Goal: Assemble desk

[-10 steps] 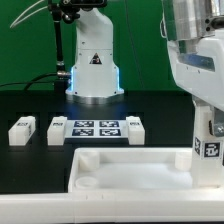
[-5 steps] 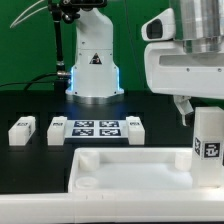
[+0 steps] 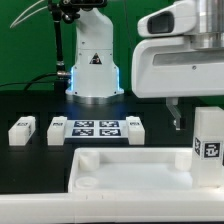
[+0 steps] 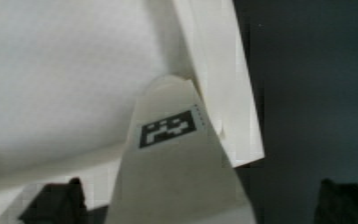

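Since half a second ago the wrist has turned, but the hand has stayed in place. The upright leg [image 3: 210, 135] now stands uncovered at the exterior view's right. The leg itself has not shifted. It stands on end at the end of the desk top [image 3: 130, 165] nearest the exterior view's right, with a tagged face turned to the camera. Its foot is hidden behind the rim, so how deep it sits in the corner cannot be told.

The claw [image 4: 202, 203] is open and holds nothing. In the wrist view its two dark fingertips [image 4: 60, 200] sit wide apart, with the tagged leg seen between them and the white desk top behind it. In the exterior view one dark finger [image 3: 178, 115] hangs just beside the leg, on the side toward the exterior view's left, clear of it and above the desk top's rim.

The desk top lies flat on the black table [image 3: 30, 165], rim up, with a round socket showing in its corner toward the exterior view's left. Beyond it, three loose legs [image 3: 22, 130] lie flat on the table. One is well off toward the exterior view's left, and the other two are just beside either end of the marker board [image 3: 96, 128]. Behind the board stands the white robot base [image 3: 93, 60], with a blue glow at its foot.
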